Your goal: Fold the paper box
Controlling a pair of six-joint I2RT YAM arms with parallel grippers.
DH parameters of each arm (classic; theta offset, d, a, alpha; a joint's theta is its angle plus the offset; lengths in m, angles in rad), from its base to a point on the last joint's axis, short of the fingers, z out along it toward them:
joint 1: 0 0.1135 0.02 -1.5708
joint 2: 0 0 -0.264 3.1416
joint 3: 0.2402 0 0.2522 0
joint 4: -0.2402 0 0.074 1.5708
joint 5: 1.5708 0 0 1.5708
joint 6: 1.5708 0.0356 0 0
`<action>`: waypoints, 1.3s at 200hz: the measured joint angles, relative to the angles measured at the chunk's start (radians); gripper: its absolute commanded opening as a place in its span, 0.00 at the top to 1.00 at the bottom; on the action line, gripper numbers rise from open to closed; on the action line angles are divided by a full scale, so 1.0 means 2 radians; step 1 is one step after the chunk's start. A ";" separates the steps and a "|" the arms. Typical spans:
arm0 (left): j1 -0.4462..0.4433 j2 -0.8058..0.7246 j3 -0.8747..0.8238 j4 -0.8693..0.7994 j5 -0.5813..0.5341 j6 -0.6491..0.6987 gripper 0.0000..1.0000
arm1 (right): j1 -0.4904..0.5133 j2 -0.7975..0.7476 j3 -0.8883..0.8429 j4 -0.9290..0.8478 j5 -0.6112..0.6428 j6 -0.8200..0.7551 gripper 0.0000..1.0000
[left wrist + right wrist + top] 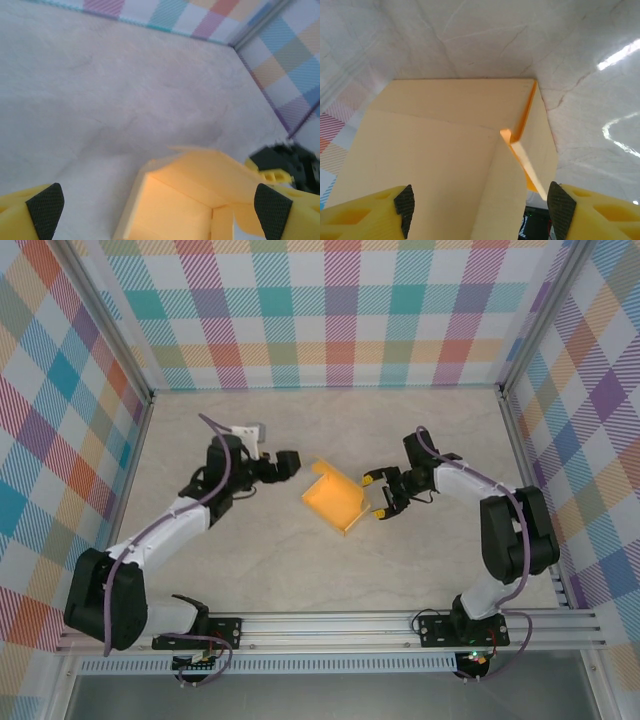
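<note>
Left gripper (288, 464): jaws spread wide, empty, just far-left of the paper box (335, 500), and I see no contact. The box sits mid-table (250, 570), half formed, with the floor down, walls partly raised and one flap loose at the far corner. Right gripper (378, 495): jaws spread, straddling the box's right wall, no pinch visible.

Suggest closing low on a crease while the other arm braces the opposite side, or the thin card buckles or slides.

Unclear whether any tabs are locked. The left wrist view is blurry and its bottom edge cuts off the box.

The paper box (333, 502) is smooth matt card, the table (280, 570) a glossy marble-look surface.
</note>
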 measured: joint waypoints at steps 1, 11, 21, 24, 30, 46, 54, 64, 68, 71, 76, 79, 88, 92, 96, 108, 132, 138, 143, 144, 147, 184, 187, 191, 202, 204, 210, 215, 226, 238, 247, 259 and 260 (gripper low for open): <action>0.005 0.004 0.007 -0.006 0.002 -0.001 0.00 | 0.000 -0.002 -0.001 0.000 0.000 0.002 0.24; 0.033 0.035 0.066 -0.046 0.028 -0.013 0.00 | 0.000 -0.017 -0.005 -0.001 0.000 0.010 0.22; 0.051 0.077 0.135 -0.079 0.059 -0.022 0.00 | 0.000 -0.031 -0.008 -0.001 -0.001 0.019 0.21; 0.054 0.094 0.157 -0.089 0.068 -0.024 0.00 | 0.000 -0.035 -0.009 -0.001 -0.001 0.022 0.21; 0.062 0.128 0.204 -0.109 0.088 -0.029 0.00 | 0.000 -0.042 -0.011 0.002 -0.001 0.028 0.21; 0.069 0.210 0.303 -0.152 0.145 -0.052 0.02 | 0.000 -0.054 -0.018 0.010 -0.003 0.044 0.21; 0.068 0.248 0.339 -0.166 0.174 -0.067 0.02 | 0.000 -0.056 -0.023 0.016 -0.005 0.052 0.20; 0.066 0.288 0.369 -0.186 0.204 -0.085 0.02 | 0.000 -0.058 -0.029 0.023 -0.005 0.063 0.20; 0.066 0.301 0.377 -0.195 0.214 -0.092 0.02 | 0.000 -0.058 -0.032 0.027 -0.006 0.066 0.20; 0.065 0.314 0.384 -0.203 0.223 -0.097 0.02 | 0.000 -0.058 -0.034 0.029 -0.006 0.070 0.20; 0.064 0.328 0.391 -0.214 0.233 -0.105 0.02 | 0.000 -0.059 -0.039 0.033 -0.006 0.075 0.20; 0.064 0.338 0.396 -0.222 0.241 -0.110 0.02 | 0.000 -0.059 -0.041 0.035 -0.006 0.077 0.20; 0.062 0.360 0.402 -0.240 0.258 -0.123 0.02 | 0.001 -0.059 -0.047 0.039 -0.006 0.086 0.20; 0.061 0.369 0.403 -0.247 0.266 -0.130 0.02 | 0.001 -0.059 -0.049 0.041 -0.006 0.088 0.19; 0.060 0.375 0.403 -0.254 0.272 -0.135 0.03 | 0.002 -0.059 -0.051 0.042 -0.006 0.092 0.19; 0.056 0.391 0.403 -0.276 0.290 -0.153 0.03 | 0.003 -0.059 -0.053 0.047 -0.006 0.100 0.19; 0.049 0.399 0.402 -0.288 0.317 -0.184 0.04 | 0.009 -0.059 -0.053 0.058 -0.006 0.110 0.20; 0.047 0.399 0.402 -0.288 0.324 -0.191 0.04 | 0.010 -0.059 -0.053 0.059 -0.006 0.111 0.20; 0.045 0.398 0.402 -0.286 0.327 -0.195 0.04 | 0.012 -0.059 -0.053 0.059 -0.006 0.112 0.21; 0.045 0.398 0.402 -0.286 0.329 -0.197 0.04 | 0.012 -0.059 -0.053 0.059 -0.006 0.112 0.21; 0.044 0.398 0.402 -0.286 0.331 -0.198 0.04 | 0.013 -0.059 -0.053 0.059 -0.006 0.113 0.21; 0.031 0.398 0.403 -0.286 0.353 -0.217 0.08 | 0.018 -0.059 -0.053 0.067 -0.006 0.122 0.26; 0.030 0.398 0.403 -0.287 0.354 -0.217 0.09 | 0.018 -0.059 -0.053 0.068 -0.006 0.123 0.26; 0.029 0.398 0.403 -0.288 0.355 -0.217 0.09 | 0.019 -0.059 -0.053 0.069 -0.006 0.123 0.27; 0.026 0.398 0.403 -0.294 0.358 -0.217 0.09 | 0.019 -0.059 -0.053 0.071 -0.006 0.125 0.29; 0.025 0.398 0.403 -0.295 0.359 -0.217 0.09 | 0.020 -0.059 -0.053 0.072 -0.006 0.125 0.30; 0.023 0.398 0.403 -0.298 0.361 -0.217 0.09 | 0.020 -0.059 -0.053 0.073 -0.006 0.125 0.31; 0.022 0.398 0.402 -0.298 0.363 -0.217 0.10 | 0.020 -0.059 -0.053 0.074 -0.006 0.126 0.32; 0.019 0.398 0.399 -0.298 0.367 -0.216 0.10 | 0.020 -0.059 -0.053 0.076 -0.006 0.127 0.34; 0.016 0.398 0.394 -0.298 0.369 -0.217 0.11 | 0.020 -0.059 -0.053 0.079 -0.006 0.127 0.37; 0.015 0.398 0.391 -0.299 0.370 -0.217 0.11 | 0.020 -0.059 -0.053 0.080 -0.005 0.129 0.38; 0.014 0.398 0.388 -0.300 0.370 -0.217 0.11 | 0.021 -0.059 -0.053 0.080 -0.005 0.129 0.40; 0.013 0.398 0.388 -0.300 0.370 -0.217 0.12 | 0.021 -0.059 -0.053 0.080 -0.005 0.129 0.40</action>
